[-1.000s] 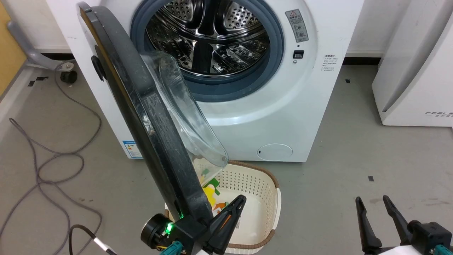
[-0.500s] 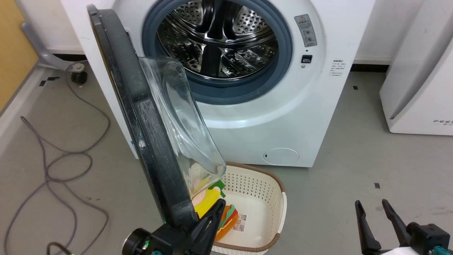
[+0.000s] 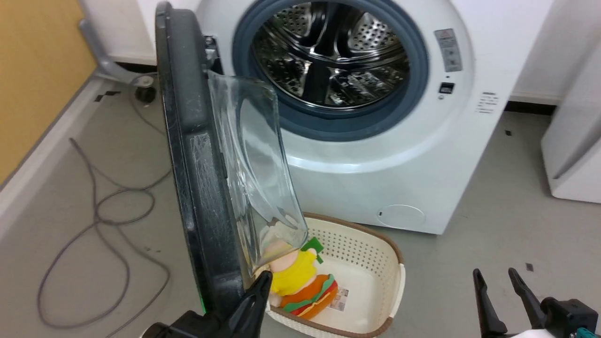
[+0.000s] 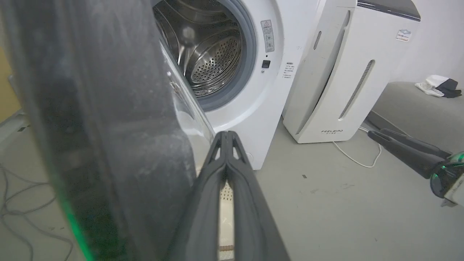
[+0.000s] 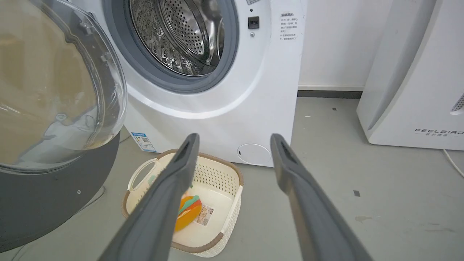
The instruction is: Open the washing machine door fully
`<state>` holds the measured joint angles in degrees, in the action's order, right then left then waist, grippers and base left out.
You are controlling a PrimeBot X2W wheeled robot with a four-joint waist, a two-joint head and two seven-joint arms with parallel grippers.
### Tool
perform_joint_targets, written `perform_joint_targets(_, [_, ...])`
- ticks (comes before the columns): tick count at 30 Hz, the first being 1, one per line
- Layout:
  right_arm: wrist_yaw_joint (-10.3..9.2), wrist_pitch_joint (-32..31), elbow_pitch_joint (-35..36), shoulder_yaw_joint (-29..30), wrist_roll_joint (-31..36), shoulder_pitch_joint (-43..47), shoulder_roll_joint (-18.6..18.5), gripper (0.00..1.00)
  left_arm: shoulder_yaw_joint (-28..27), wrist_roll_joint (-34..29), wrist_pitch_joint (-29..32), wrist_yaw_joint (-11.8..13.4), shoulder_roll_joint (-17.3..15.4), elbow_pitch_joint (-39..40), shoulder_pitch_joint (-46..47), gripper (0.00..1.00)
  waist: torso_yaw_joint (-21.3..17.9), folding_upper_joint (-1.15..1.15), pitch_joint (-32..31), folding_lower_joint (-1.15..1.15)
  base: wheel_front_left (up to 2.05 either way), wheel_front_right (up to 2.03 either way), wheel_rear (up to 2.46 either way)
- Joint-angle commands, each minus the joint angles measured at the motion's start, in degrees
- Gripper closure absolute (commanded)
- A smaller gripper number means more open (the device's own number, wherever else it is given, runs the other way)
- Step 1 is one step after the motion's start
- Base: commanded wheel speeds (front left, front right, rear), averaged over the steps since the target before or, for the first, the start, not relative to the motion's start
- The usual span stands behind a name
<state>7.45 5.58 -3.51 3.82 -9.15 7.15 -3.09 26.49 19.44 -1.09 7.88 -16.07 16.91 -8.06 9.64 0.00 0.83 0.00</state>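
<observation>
The washing machine door [image 3: 188, 141] stands open, edge-on to the head view, hinged at the left of the white machine [image 3: 375, 159]. Its black rim faces left and its clear glass bowl [image 3: 253, 159] bulges right. In the left wrist view the door's rim [image 4: 101, 127] is dark and blurred right beside my left gripper [image 4: 226, 133]. That gripper [image 3: 264, 278] is shut with nothing between its fingers and lies against the inner side of the door's lower rim. My right gripper [image 3: 500, 279] is open at the lower right above bare floor, apart from the door [image 5: 54, 90].
A cream laundry basket [image 3: 375, 253] with soft toys [image 3: 300, 281] sits on the floor below the door. The grey rubber ring and steel drum [image 3: 333, 56] are exposed. Grey cables [image 3: 108, 211] loop on the floor at left. A white appliance [image 3: 573, 155] stands at right.
The door has swung further out from the machine's front, my shut left gripper moving down and left with it. The head camera has shifted too. The right gripper has stayed open in place.
</observation>
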Motion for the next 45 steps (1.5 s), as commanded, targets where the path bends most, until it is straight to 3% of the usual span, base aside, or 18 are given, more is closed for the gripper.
perform_joint_targets(1, [0.03,-0.19,-0.26,0.14,-0.34,0.8,0.22,0.0,-0.89,0.17,-0.02,0.63,-0.69,0.52,-0.72,1.0,1.4,0.0,0.08,0.0,0.0,0.0,0.0])
perform_joint_targets(16, [0.03,-0.85,-0.9,0.56,0.07,0.0,0.22,0.0,-5.11,0.52,-1.08,4.23,-1.98,2.49,-2.55,1.0,9.68,0.0,1.29,0.0,0.0,0.0,0.0])
perform_joint_targets(27, [0.03,-1.85,-0.43,0.76,0.58,-0.44,0.22,0.0,-10.81,1.95,-2.86,6.67,-3.68,0.01,-3.26,1.0,11.87,0.0,1.48,0.0,0.0,0.0,0.0])
perform_joint_targets(37, [0.03,-2.35,-0.22,0.6,0.43,-0.41,0.22,0.0,-19.26,5.66,-7.1,5.39,-7.33,-9.5,1.98,1.0,10.46,0.0,1.56,0.0,0.0,0.0,0.0])
perform_joint_targets(45, [0.03,-2.74,-0.01,0.72,0.49,-0.49,0.22,0.0,-24.76,9.65,-10.28,1.81,-10.63,-21.8,8.97,1.0,8.69,0.0,2.27,0.0,0.0,0.0,0.0])
